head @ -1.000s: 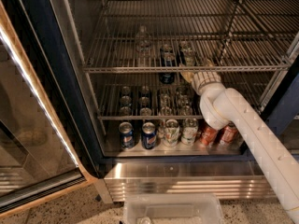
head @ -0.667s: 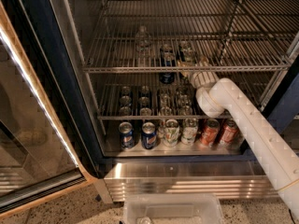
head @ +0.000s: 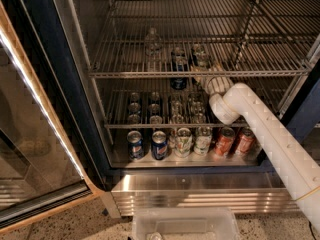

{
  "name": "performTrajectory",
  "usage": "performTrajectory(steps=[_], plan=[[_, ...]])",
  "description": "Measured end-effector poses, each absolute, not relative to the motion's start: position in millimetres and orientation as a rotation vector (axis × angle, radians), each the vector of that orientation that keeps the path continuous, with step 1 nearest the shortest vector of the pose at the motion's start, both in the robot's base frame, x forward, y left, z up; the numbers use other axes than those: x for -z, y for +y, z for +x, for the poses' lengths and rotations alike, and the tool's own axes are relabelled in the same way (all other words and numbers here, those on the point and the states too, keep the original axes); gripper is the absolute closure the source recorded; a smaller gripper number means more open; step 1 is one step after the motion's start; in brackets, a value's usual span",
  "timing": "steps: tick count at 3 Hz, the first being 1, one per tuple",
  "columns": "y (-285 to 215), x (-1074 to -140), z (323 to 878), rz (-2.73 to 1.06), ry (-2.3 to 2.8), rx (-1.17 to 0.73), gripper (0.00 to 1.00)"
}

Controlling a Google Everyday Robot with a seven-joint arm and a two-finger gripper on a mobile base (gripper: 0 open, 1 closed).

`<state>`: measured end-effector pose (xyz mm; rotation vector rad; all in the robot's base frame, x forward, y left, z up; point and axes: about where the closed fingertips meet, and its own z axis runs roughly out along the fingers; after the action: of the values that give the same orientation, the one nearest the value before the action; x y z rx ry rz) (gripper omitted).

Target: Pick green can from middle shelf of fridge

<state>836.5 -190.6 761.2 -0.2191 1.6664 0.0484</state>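
The fridge [head: 30,84] stands open, with a dark blue frame and silver wire racks. On the middle shelf [head: 125,74] stand a clear bottle [head: 153,41] and two small cans with silver tops. The right one is the green can [head: 201,55]; the other can [head: 178,55] is just left of it. My gripper [head: 201,74] is beneath the upper shelf, right in front of the green can. My white arm [head: 270,134] reaches in from the lower right. The left can is dark blue and [head: 178,82] shows below the upper shelf's front bar.
Several silver-topped cans on the fridge floor show through the lower rack. The fridge floor holds two blue cans [head: 147,145], white printed cans [head: 192,141] and red cans [head: 234,141]. The glass door [head: 35,149] hangs open at left. A clear plastic bin [head: 185,224] sits on the floor in front.
My gripper and wrist have moved slightly up and left, from the upper shelf's front bar to further in beneath that shelf, closer to the green can. The cans have not moved.
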Motion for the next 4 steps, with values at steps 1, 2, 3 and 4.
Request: performTrajectory(steps=[1, 2, 3, 4], plan=[[-191, -761, 836, -0.218, 1.667, -0.05, 0.8], [-191, -761, 836, -0.218, 1.667, -0.05, 1.0], [-190, -763, 834, -0.211, 1.656, -0.052, 1.0], [-192, -767, 822, -0.195, 1.636, -0.046, 1.0]])
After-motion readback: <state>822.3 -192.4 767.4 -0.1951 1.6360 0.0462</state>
